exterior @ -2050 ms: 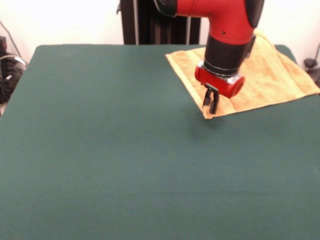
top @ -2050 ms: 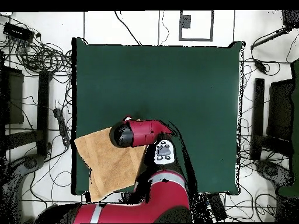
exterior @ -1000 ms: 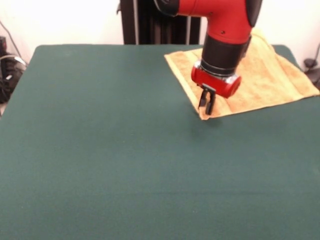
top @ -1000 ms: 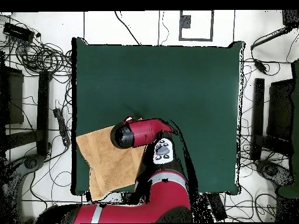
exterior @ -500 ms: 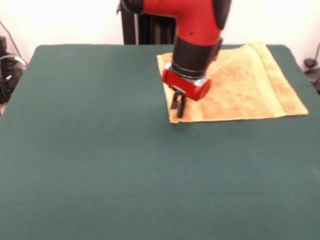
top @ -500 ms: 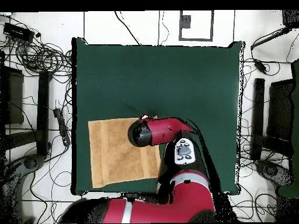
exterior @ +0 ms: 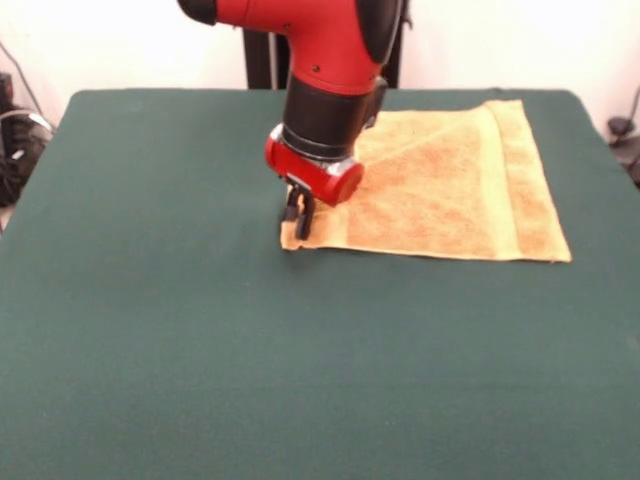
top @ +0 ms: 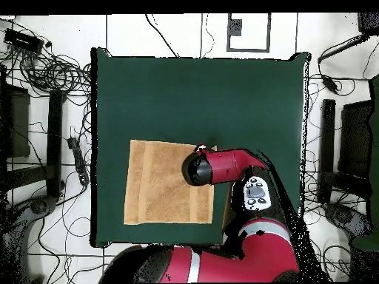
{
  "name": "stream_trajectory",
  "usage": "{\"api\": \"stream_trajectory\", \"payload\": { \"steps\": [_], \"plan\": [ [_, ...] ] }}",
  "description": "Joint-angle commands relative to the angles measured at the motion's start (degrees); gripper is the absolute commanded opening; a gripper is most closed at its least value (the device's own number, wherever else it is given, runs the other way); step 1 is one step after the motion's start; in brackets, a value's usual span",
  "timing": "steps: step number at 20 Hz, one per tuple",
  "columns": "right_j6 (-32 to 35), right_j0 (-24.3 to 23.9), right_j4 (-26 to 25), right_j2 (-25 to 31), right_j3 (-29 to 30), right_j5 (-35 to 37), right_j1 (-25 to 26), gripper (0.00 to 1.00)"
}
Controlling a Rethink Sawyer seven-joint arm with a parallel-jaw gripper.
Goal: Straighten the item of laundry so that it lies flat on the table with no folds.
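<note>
Green tabletop (exterior: pixel 150 330), towel (exterior: pixel 450 190) spread at the far right in front view, toward the robot's side.
Jaws (exterior: pixel 297 225) pinching the near-left corner; risk of that corner bunching or folding over if lifted or dragged inward. Nearly square, long axis hard to call, pale band running near-to-far along the right edge.

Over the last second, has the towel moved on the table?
Yes. The towel, pinched at its corner by the gripper, slid leftward in the front view, away from the table's right edge, and squared up.
</note>
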Motion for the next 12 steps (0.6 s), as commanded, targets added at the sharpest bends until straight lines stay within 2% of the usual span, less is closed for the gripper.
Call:
{"api": "stream_trajectory", "payload": {
  "steps": [1, 7, 8, 10, 12],
  "plan": [
    [-4.6, -0.5, -5.3, 1.5, -4.3, -3.5, 4.4, 0.00],
    [-5.0, -1.2, -7.5, 2.3, -4.9, -4.5, 4.7, 0.00],
    [-5.7, -2.5, -7.5, 4.2, -3.5, -3.6, 4.5, 1.00],
    [-2.7, -2.3, -7.2, 3.8, -4.4, -8.2, 4.9, 1.00],
    [-3.7, -2.7, -8.3, 4.9, -5.7, -9.1, 4.5, 1.00]
  ]
}}
